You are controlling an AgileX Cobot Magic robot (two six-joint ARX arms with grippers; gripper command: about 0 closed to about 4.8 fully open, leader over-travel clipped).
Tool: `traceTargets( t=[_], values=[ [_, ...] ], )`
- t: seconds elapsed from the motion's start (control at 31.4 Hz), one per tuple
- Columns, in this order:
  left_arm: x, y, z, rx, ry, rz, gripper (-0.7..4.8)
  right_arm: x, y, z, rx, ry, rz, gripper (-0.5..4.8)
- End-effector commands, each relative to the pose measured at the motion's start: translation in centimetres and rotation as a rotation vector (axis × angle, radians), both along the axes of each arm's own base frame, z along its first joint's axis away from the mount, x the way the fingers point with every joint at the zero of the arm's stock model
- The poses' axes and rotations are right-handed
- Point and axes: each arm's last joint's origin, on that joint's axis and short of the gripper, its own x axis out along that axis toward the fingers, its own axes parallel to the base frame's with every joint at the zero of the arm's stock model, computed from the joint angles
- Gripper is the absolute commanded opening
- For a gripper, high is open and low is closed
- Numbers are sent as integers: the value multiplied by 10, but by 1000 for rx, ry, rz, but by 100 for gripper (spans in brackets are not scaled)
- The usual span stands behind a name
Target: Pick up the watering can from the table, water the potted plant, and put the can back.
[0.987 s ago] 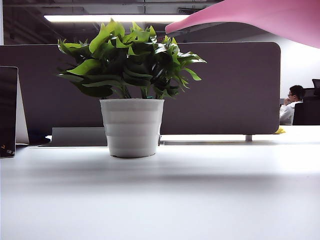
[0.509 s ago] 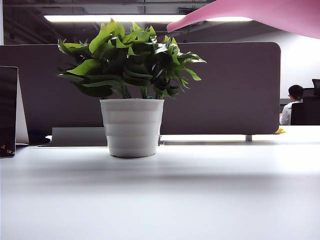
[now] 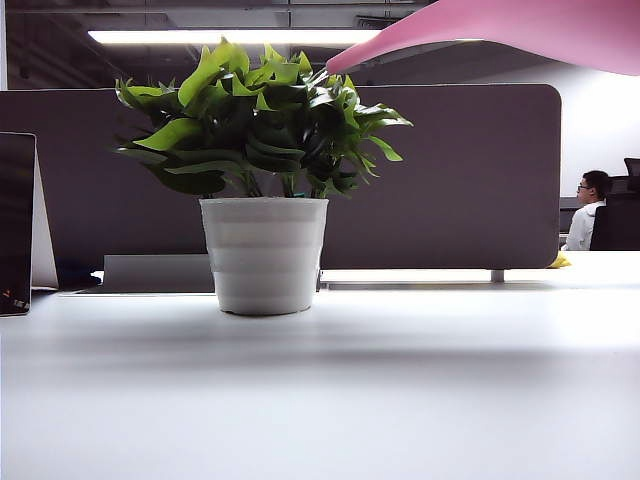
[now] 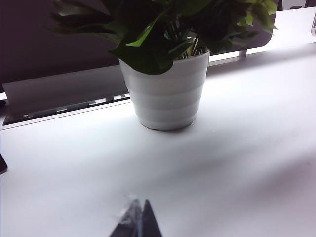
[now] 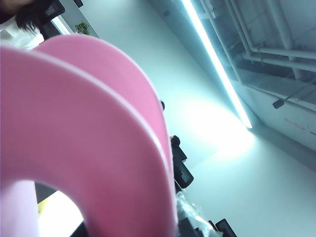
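Pink watering can (image 3: 520, 25) held high, spout tip just above potted plant (image 3: 262, 180) on counter (image 3: 400, 390). Right pincer (image 5: 185, 219) barely visible behind the can, grip unclear; left pincer (image 4: 137, 222) low, tips together.

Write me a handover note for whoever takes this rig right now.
Left hand: shut, idle low over the table, short of the plant.
Right hand: fingers not clearly seen; the wrist view is filled by the can, evidently carried.
Can: in the air, spout just above the plant's right-side leaves.
Done: pick-up, carry.
Left: pour, then set the can back on the table.
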Motion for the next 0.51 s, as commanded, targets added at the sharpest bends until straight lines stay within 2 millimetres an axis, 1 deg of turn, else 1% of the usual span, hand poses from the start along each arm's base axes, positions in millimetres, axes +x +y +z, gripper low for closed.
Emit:
traceTargets(
  t=[0.03,0.16,0.35,0.41,0.51],
  values=[
    [0,0,1,-5,-11,-1,-5,-11,1,20,4,-142,4,-5],
    [0,0,1,-5,-11,-1,-5,-12,3,21,6,-162,12,-5],
    [0,0,1,-5,-11,-1,-5,-11,2,20,25,-147,-10,-5],
    [0,0,1,-5,-11,-1,-5,-11,1,19,76,-135,-18,-5],
    [0,0,1,-5,-11,-1,-5,-8,1,12,130,-62,-21,-5]
  ],
)
